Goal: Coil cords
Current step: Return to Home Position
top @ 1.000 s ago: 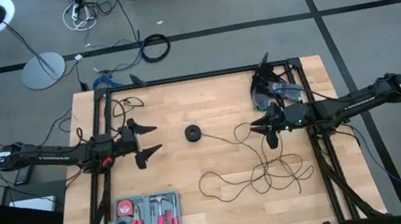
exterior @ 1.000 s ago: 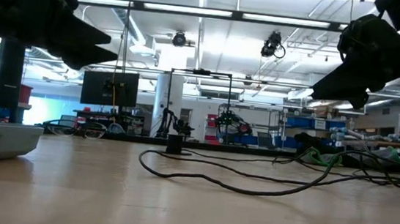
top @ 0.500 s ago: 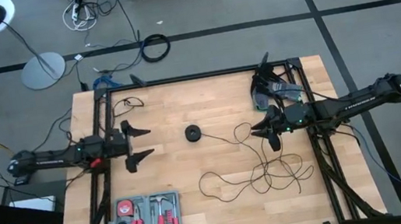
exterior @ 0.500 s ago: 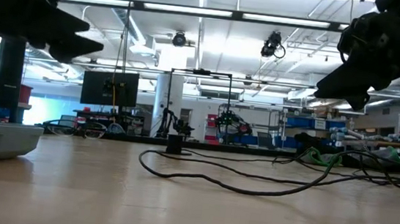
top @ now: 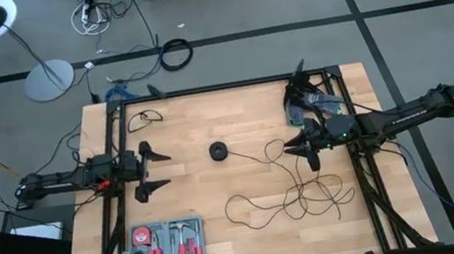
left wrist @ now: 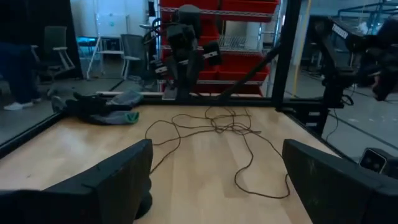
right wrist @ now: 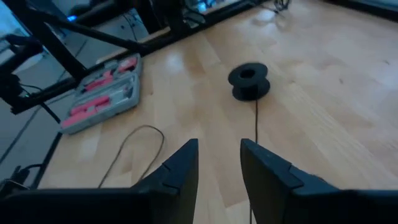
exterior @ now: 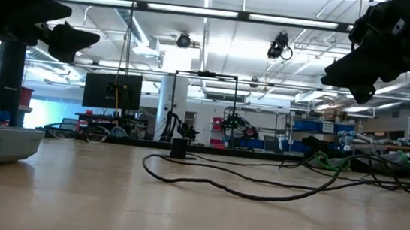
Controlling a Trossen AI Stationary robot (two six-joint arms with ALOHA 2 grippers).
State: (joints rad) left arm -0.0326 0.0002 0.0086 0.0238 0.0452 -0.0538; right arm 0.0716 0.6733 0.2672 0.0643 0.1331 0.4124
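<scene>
From the high view, my right pincer [top: 307, 146] hovers over the right half of the wooden table [top: 191, 123], its arm reaching in level from the right edge. The cord [top: 295, 196] lies mostly on the near side of this pincer, a loose sprawl of thin black loops. One strand runs from those loops past my pincer tips and on to the small round puck [top: 218, 151], which sits ahead of the pincer toward the table's middle. My left pincer [top: 149, 168] waits at the left edge, fingers spread wide, well apart from the puck. I judge the right arm the nearer one to the cord. A toolbox tray [top: 165, 252] sits at the table's near left.

From the low view, the cord [exterior: 259, 182] runs flat along the table, its long run going side to side. My right pincer [exterior: 349, 72] hangs high above it and grips nothing.

From the left wrist view, both wide fingers [left wrist: 118, 177] frame the table. The cord loops [left wrist: 217, 127] lie far ahead, beneath the other arm.

From the right wrist view, my two fingers [right wrist: 177, 174] stand slightly apart with nothing between them. The puck [right wrist: 249, 81] lies straight ahead, and its strand [right wrist: 256, 124] runs back toward the gap between my fingers. That line is what the coming move likely depends on.
</scene>
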